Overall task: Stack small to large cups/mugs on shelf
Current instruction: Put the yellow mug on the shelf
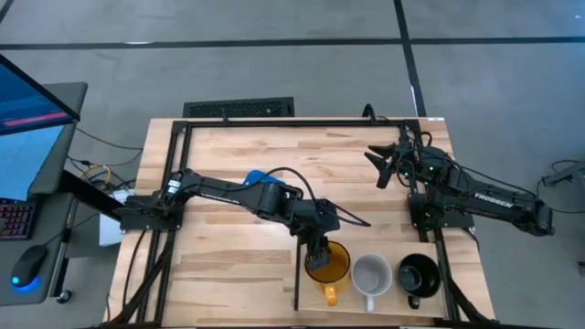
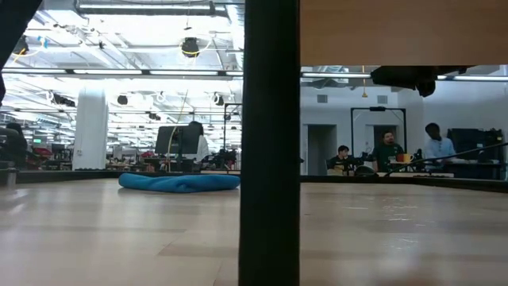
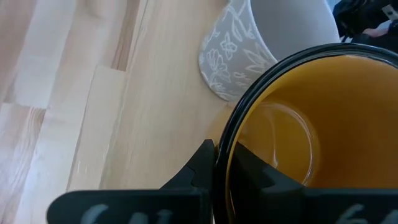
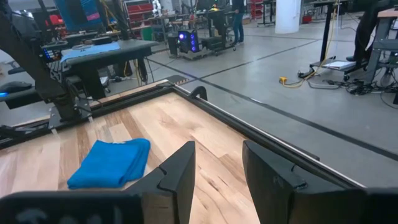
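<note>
My left gripper (image 1: 317,249) has its jaws clamped on the far rim of the amber mug (image 1: 327,264), one finger inside the wall. That mug sits on the shelf (image 1: 366,228) at the near edge, just right of the black divider (image 1: 295,279). It looks like the placing step; next I'd release and lift clear. Rightward stand the grey-white mug (image 1: 371,275), then the black mug (image 1: 418,275); amber and grey-white look empty. My right gripper (image 1: 384,164) waits far right, jaws apart.
</note>
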Robot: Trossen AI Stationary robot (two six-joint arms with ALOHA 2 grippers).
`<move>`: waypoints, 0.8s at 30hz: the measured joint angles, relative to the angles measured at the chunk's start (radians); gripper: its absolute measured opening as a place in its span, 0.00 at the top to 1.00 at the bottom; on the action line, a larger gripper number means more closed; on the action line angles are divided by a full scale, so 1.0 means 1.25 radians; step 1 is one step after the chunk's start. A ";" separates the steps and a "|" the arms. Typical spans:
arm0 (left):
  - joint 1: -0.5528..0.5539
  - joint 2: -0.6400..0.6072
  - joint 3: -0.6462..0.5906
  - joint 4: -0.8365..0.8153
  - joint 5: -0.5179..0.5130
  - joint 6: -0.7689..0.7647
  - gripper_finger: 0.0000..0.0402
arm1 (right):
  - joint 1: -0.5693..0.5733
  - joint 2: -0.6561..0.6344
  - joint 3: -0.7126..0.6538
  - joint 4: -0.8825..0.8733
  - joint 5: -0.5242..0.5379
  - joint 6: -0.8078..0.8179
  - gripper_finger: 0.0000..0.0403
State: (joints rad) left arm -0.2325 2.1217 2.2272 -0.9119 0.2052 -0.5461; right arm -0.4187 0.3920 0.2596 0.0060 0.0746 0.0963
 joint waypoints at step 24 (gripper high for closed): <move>0.005 0.000 0.000 -0.035 -0.013 0.002 0.97 | 0.000 0.000 0.000 0.000 0.000 0.000 0.62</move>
State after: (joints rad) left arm -0.2262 2.1216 2.2272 -0.9556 0.1886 -0.5435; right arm -0.4191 0.3920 0.2596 0.0057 0.0746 0.0963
